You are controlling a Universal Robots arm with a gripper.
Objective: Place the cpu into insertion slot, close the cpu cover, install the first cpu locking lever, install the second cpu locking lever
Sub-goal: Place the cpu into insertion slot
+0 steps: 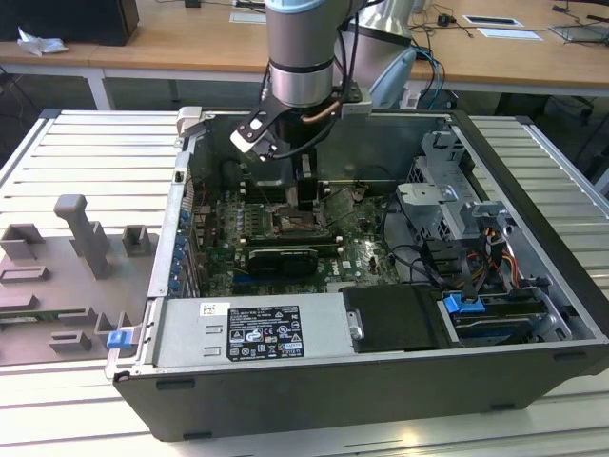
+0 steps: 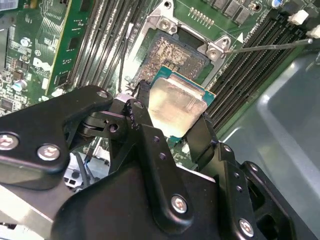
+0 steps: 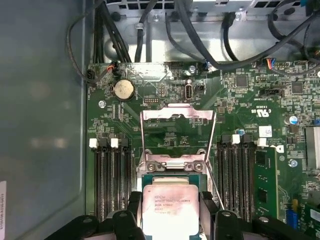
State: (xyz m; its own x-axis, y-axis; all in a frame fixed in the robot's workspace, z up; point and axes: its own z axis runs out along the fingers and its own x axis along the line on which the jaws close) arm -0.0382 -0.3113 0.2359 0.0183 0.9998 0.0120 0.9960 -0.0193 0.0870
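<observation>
Silvery cpu (image 2: pixel 177 102) clamped in the gripper (image 2: pixel 174 114), poised just over the open insertion slot (image 2: pixel 172 55).
Fingers (image 2: pixel 144 105) are closed on two opposite edges of the chip, at the middle of the exterior view, inside the computer case (image 1: pixel 285 400). The cpu cover (image 3: pixel 177 115) stands raised off the socket. In the second wrist view the chip overlaps only one side of the socket. If it is lowered off-centre or tilted, I judge it could ride the metal rim, bend the contacts, or slip from so narrow a hold.
</observation>
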